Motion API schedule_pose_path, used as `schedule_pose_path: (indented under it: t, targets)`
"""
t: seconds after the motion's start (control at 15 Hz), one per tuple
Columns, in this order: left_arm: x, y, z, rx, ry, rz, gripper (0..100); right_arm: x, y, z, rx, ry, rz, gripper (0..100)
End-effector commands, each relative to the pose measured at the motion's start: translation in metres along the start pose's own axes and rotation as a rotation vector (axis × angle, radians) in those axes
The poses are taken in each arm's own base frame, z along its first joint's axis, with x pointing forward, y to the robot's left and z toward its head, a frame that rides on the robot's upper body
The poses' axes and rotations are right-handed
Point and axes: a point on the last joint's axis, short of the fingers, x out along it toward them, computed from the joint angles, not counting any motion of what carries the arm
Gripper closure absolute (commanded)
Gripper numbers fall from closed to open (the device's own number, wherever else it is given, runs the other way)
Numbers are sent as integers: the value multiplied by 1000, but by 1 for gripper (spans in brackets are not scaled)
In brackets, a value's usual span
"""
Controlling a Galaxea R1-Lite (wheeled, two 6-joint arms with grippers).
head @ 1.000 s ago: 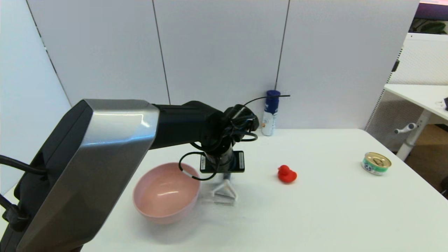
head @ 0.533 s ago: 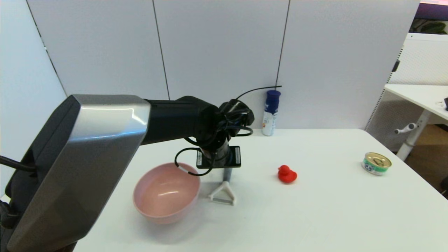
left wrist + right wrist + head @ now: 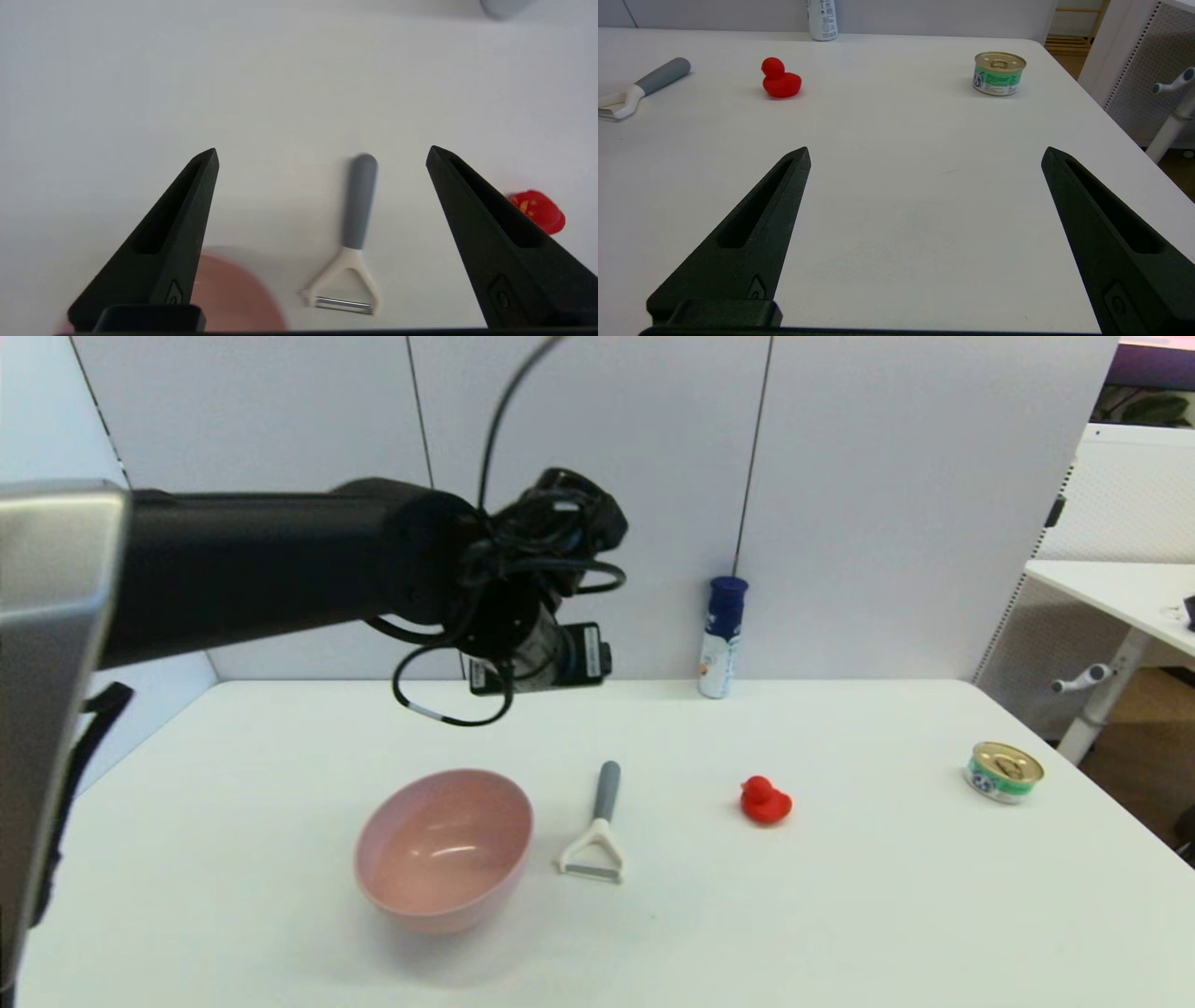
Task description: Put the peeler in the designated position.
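While the left arm hangs above the table, we record as follows.

Peeler: we find the peeler lying flat on the white table, free of any grip, towards the middle of the surface, forked head towards the front edge.
Neighbours: we note the pink bowl just beside it and the red toy duck on its other side, apart.
Left gripper: the left gripper hangs above the peeler, fingers spread wide, empty.
Right gripper: we see the right gripper low over the table's right part, spread wide, empty.
Others: a tin can near the right edge; a spray bottle at the back edge.
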Motion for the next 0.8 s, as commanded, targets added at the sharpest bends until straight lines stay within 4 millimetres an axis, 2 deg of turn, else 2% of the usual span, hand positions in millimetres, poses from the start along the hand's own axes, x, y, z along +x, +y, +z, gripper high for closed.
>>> schedule_pose_path:
  t: [0.07, 0.2, 0.4, 0.47, 0.6, 0.8]
  targets:
    - [-112, 104, 29, 45, -183, 99, 0, 0, 0, 0, 0, -1, 0, 0]
    - [-159, 149, 9, 69, -225, 175, 0, 0, 0, 0, 0, 1, 2, 0]
    - [-225, 188, -56, 44, -315, 192, 0, 0, 0, 0, 0, -1, 0, 0]
    - [-241, 197, -76, 41, -346, 187, 0, 0, 0, 0, 0, -1, 0, 0]
    - [-267, 210, -109, 45, -427, 175, 0, 0, 0, 0, 0, -1, 0, 0]
    - [-281, 224, -149, 46, -587, 149, 0, 0, 0, 0, 0, -1, 2, 0]
